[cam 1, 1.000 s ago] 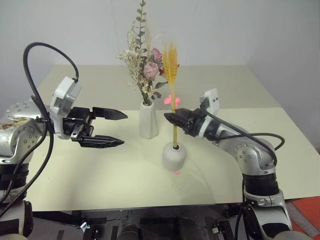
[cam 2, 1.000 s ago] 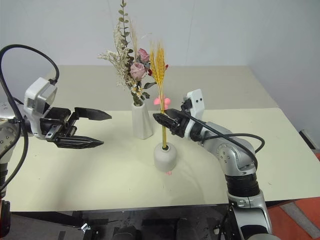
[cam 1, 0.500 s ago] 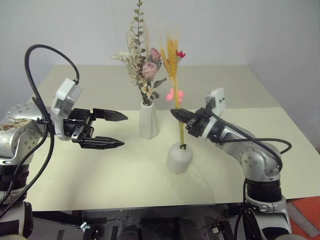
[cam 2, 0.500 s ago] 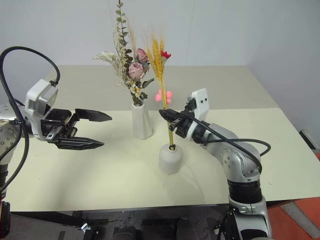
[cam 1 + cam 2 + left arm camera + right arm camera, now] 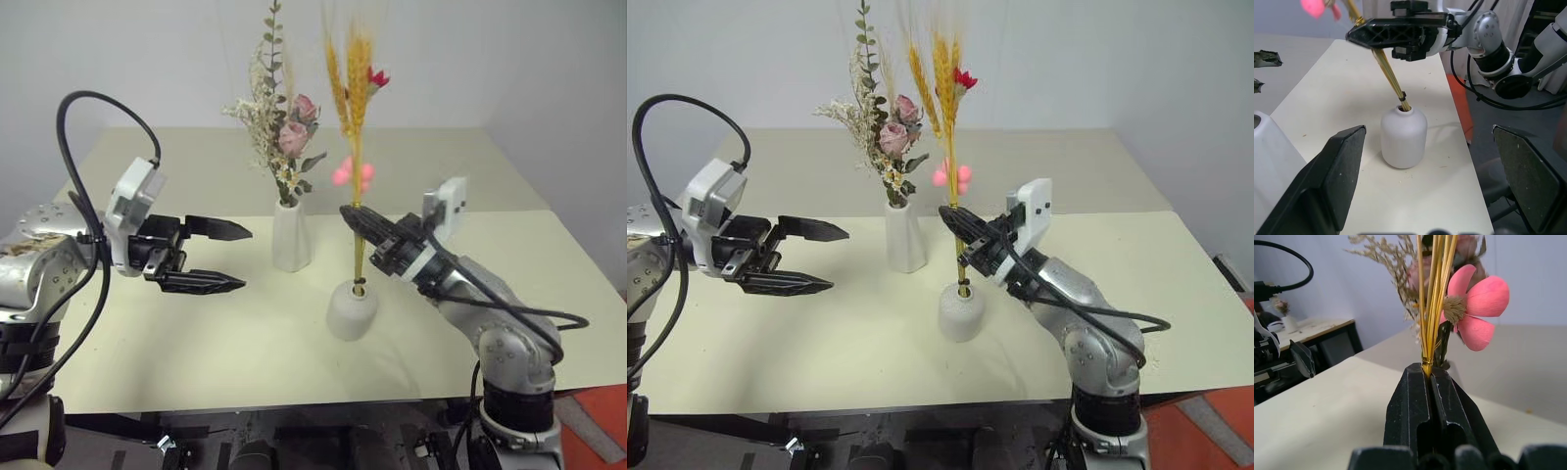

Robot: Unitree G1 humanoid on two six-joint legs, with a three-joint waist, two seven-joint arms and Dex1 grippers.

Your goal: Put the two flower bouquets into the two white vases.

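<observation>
Pale grey walls close in behind a cream table (image 5: 196, 343) that stretches back to a second, matching surface (image 5: 431, 166). Near the middle stands a tall white vase (image 5: 291, 236) holding a bushy bouquet (image 5: 279, 127) of cream sprigs and pink roses. Just beside it, nearer the robot, sits a squat white vase (image 5: 352, 309). The right gripper (image 5: 358, 221) is clamped on the stems of a slim wheat-like bouquet (image 5: 355, 88), whose lower ends sit in the squat vase's mouth. The left gripper (image 5: 230, 257) hovers well apart to the left, fingers spread wide, holding nothing. An orange-red floor (image 5: 588, 416) shows at the right.
</observation>
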